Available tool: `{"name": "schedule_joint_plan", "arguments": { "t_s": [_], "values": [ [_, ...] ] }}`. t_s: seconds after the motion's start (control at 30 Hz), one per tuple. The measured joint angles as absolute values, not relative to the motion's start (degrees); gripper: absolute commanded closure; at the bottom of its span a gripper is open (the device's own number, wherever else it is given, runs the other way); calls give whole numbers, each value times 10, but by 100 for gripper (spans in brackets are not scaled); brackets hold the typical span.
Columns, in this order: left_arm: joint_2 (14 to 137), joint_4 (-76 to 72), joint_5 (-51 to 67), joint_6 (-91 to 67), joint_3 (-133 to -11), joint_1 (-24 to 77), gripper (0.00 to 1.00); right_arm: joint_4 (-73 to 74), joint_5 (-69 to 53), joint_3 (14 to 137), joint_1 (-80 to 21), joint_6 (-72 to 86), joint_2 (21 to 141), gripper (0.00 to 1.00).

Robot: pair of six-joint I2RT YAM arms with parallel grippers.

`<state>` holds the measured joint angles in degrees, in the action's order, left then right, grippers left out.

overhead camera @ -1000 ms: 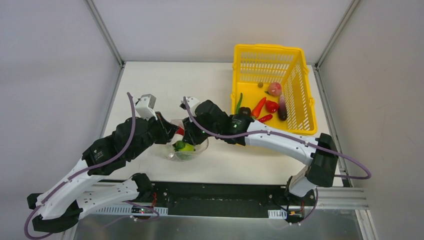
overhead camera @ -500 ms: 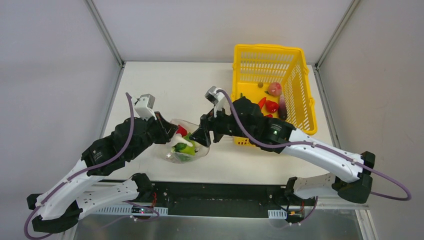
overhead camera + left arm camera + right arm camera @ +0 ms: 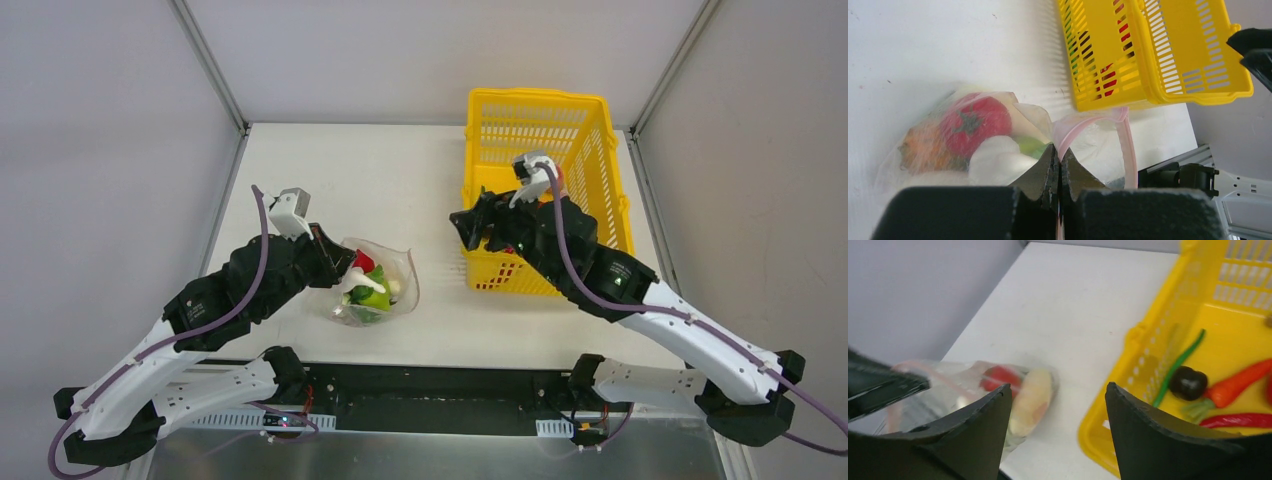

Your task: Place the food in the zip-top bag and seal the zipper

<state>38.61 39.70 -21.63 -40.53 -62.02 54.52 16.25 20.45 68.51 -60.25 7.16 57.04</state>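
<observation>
**Overhead and wrist views.** My left pincer point(image 3: 1058, 156), jaws together, clamps the zip-top bag point(image 3: 392, 288) by its pink zipper point(image 3: 1126, 145), so that the mouth gapes. The bag lies on the table point(image 3: 330, 170), left of the yellow basket point(image 3: 540, 96) and apart from it. Inside the bag are a red piece point(image 3: 975, 120), the white radish point(image 3: 998, 159), an orange lump point(image 3: 923, 145) and green bits.

My right pincer point(image 3: 1058, 390), jaws apart and empty, hangs over the basket's near-left corner. The food not yet bagged lies on the basket floor, to the right of this pincer and beyond it: a dark round piece point(image 3: 1188, 382), a long green bean point(image 3: 1180, 362), a carrot-like piece point(image 3: 1240, 380) and a red chilli point(image 3: 1243, 419). The bean and carrot-like piece slant from near-left to far-right in the wrist view.

The right arm is much the nearer to them, so I judge the next pick to be its job.
</observation>
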Motion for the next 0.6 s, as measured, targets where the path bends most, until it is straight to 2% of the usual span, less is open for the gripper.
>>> {"name": "schedule_joint_plan", "arguments": {
  "t_s": [0.27, 0.6],
  "values": [
    [385, 397, -219, -405, -620, 545, 100, 209, 228, 661, -456, 120, 567, 23],
    [387, 397, -222, -405, -620, 545, 100, 233, 123, 639, -301, 157, 598, 14]
  ]
}}
